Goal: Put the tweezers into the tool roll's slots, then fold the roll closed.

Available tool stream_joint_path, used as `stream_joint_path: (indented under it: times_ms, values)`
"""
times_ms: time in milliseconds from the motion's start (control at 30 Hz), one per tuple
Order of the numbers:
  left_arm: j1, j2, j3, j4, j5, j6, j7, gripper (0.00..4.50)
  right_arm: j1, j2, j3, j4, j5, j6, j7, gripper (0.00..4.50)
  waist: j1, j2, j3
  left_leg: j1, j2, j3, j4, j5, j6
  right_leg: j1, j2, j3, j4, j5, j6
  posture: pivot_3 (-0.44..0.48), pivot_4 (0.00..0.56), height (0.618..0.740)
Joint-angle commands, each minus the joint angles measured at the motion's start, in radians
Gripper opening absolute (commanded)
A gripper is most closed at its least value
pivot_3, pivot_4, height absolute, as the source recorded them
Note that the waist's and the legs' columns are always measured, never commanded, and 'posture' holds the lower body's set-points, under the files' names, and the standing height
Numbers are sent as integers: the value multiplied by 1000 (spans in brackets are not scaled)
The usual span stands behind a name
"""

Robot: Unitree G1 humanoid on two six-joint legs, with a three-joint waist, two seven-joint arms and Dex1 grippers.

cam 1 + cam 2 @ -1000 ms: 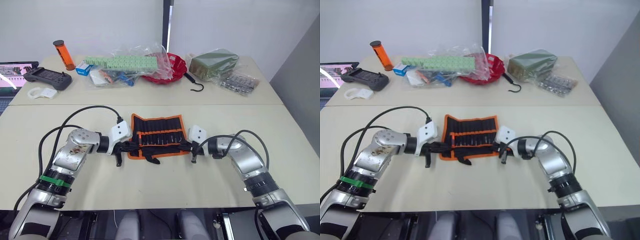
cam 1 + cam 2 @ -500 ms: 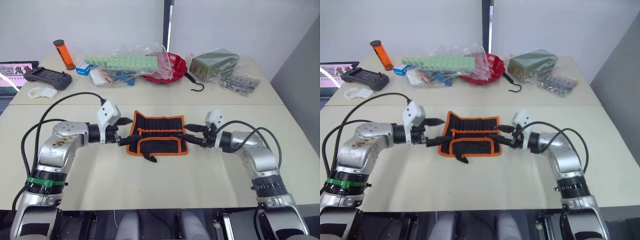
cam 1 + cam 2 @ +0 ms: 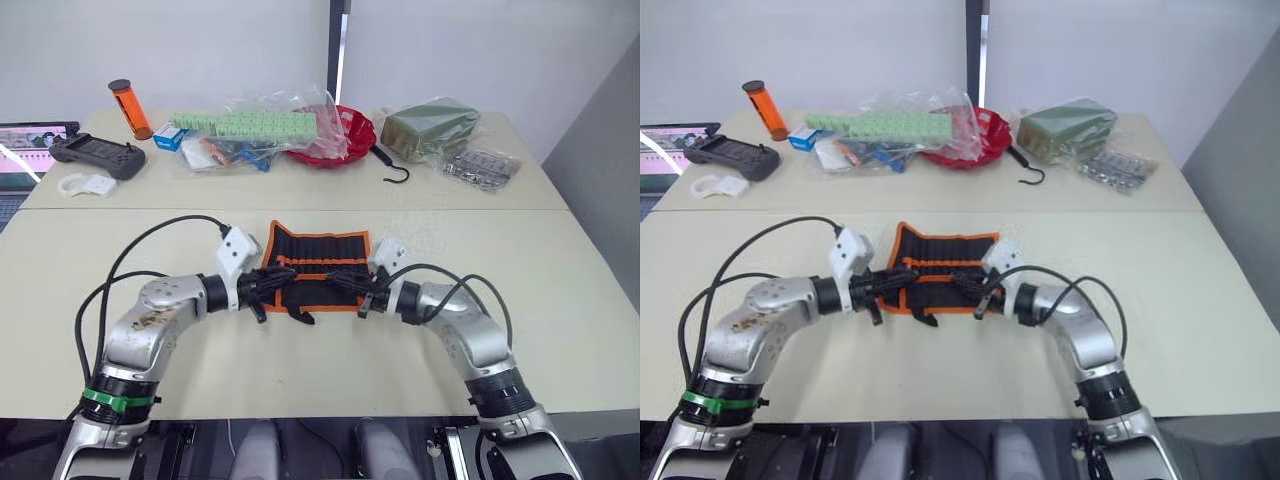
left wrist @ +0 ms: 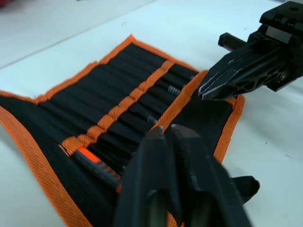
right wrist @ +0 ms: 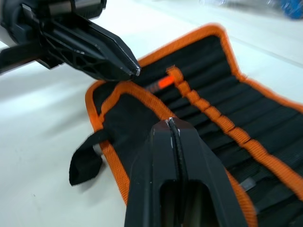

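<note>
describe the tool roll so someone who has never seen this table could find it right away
Start at the near cream table, the one in front of the cluttered far table. The tool roll lies at its middle, between the left tool and the right tool. It is a flat black fabric rectangle edged in orange piping, with an orange strip crossing rows of narrow slots; nothing else nearby is black and orange.

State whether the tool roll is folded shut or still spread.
Partly folded: the tool roll's near edge is turned up over the lower part, while the upper slots and orange strip remain exposed.

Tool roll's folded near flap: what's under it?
The tool roll has its near flap folded over the lower slots. Whatever sits beneath it is covered.
</note>
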Motion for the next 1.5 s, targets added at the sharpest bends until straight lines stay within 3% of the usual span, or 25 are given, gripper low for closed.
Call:
stream_joint_path:
  times_ms: [33, 300, 533, 733, 1233, 1500]
  values:
    - [10, -13, -32, -32, 36, -38, 32, 20, 4, 23, 0, -6, -33, -42, -57, 0, -3, 0, 0, 0, 0, 0, 0, 0, 0, 0, 0, 0, 0, 0, 0, 0, 150, 740]
    - [-4, -120, -68, 75, 106, -67, 154, 20, -1, 63, 22, 107, -146, -84, -185, 0, -6, 0, 0, 1, 0, 0, 0, 0, 0, 0, 0, 0, 0, 0, 0, 0, 150, 740]
    - [35, -102, -56, 163, 169, -159, 180, 20, 26, 51, 15, 137, -168, -94, -204, 0, -6, 0, -2, 4, 0, 0, 0, 0, 0, 3, 0, 0, 0, 0, 0, 0, 150, 740]
    - [55, -120, 20, 175, 114, -149, 191, 20, 39, 42, -1, 147, -167, -103, -224, 0, -6, 0, -3, 4, 0, 0, 0, 0, 0, 4, 0, 0, 1, 0, 0, 0, 150, 740]
    - [71, -111, 31, 149, 93, -155, 193, 20, 87, 17, -45, 62, -111, -184, -186, 0, -8, 0, -3, 5, 0, 0, 0, 1, 0, 4, 0, 0, 1, 0, 0, 0, 150, 740]
    - [64, -124, 124, 59, -45, -150, 134, 20, 94, 2, -100, -45, 7, -181, -98, 0, -10, 0, -2, 2, 0, 0, -1, 1, 0, 1, 0, 0, 0, 0, 0, 0, 150, 740]
